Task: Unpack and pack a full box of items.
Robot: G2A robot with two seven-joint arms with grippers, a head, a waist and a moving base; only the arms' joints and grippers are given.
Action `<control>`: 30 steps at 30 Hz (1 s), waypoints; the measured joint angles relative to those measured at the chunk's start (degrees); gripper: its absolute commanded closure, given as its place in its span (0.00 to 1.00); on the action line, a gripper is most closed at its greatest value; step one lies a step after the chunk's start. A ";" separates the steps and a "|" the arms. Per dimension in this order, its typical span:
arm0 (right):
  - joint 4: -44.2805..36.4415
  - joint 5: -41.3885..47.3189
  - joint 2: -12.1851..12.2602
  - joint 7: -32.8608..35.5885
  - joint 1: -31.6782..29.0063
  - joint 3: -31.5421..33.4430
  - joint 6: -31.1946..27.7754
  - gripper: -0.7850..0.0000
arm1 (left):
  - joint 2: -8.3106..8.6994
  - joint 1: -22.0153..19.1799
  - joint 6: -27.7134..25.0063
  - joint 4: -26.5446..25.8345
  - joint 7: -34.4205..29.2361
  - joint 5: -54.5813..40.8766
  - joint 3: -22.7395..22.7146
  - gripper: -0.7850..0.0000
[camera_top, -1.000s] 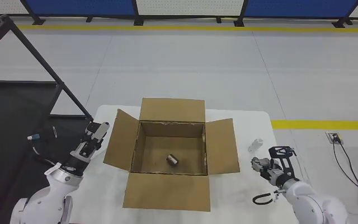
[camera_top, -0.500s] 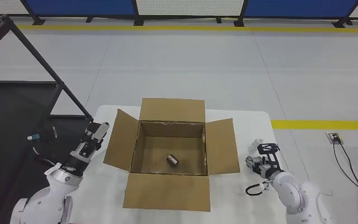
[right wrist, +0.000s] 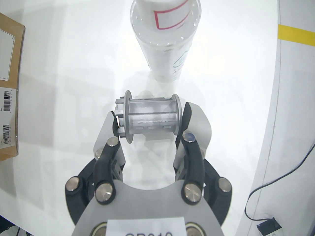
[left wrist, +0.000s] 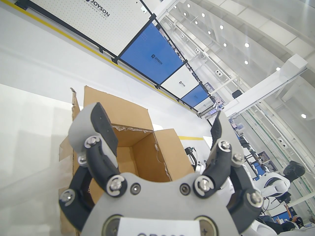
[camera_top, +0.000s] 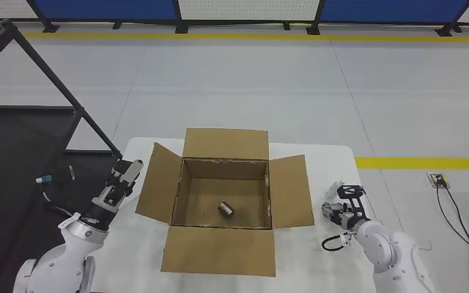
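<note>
An open cardboard box (camera_top: 223,253) stands mid-table with its flaps spread; a small dark cylinder (camera_top: 226,209) lies on its floor. To the right of the box, low over the table, my right gripper (camera_top: 331,214) (right wrist: 150,119) is opening around a grey metal spool (right wrist: 152,117), its fingers still at both ends. A clear bottle (right wrist: 167,30) (camera_top: 335,189) with a white cap stands just beyond the spool. Beside the box's left flap, my left gripper (camera_top: 132,167) (left wrist: 157,114) is open with nothing between its fingers. It faces the box (left wrist: 137,148).
The white table (camera_top: 308,264) has bare room in front of the right gripper and along its right side. The box's right flap (right wrist: 9,87) lies close to the right gripper. A black frame (camera_top: 73,110) stands off the table's left side.
The right arm has shifted left toward the box and bottle, carrying the spool. The left arm has not moved.
</note>
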 measured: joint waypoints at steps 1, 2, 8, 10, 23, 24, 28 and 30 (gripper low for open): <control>-0.15 0.11 0.08 -0.02 -0.15 0.00 0.03 0.00 | 0.00 0.00 0.00 0.00 0.00 0.00 0.00 0.00; -0.32 0.21 0.14 -0.04 -0.29 0.02 0.08 0.00 | 0.00 0.00 0.00 0.00 0.00 0.00 0.00 0.00; -2.63 1.00 0.55 -0.32 -1.72 0.33 0.12 0.00 | 0.00 0.00 0.00 0.00 0.00 0.00 0.00 0.00; -3.79 1.23 0.68 -0.29 -2.20 0.36 0.30 0.00 | 0.00 0.00 0.00 0.00 0.00 0.00 0.00 0.00; -12.51 1.92 1.56 -0.66 -4.11 1.17 1.03 0.00 | 0.00 0.00 0.00 0.00 0.00 0.00 0.00 0.00; -14.79 2.03 1.62 -0.94 -4.65 1.30 0.98 0.00 | 0.00 0.03 0.00 -0.03 0.06 0.00 0.00 0.00; -30.08 0.15 1.93 -0.48 -8.73 1.46 1.02 0.00 | 0.03 0.95 -0.21 -0.55 1.12 0.12 -0.37 0.00; -36.69 -1.59 2.03 1.47 -9.75 0.45 1.22 0.00 | 0.05 1.38 -0.37 -0.57 1.63 -0.09 -0.73 0.00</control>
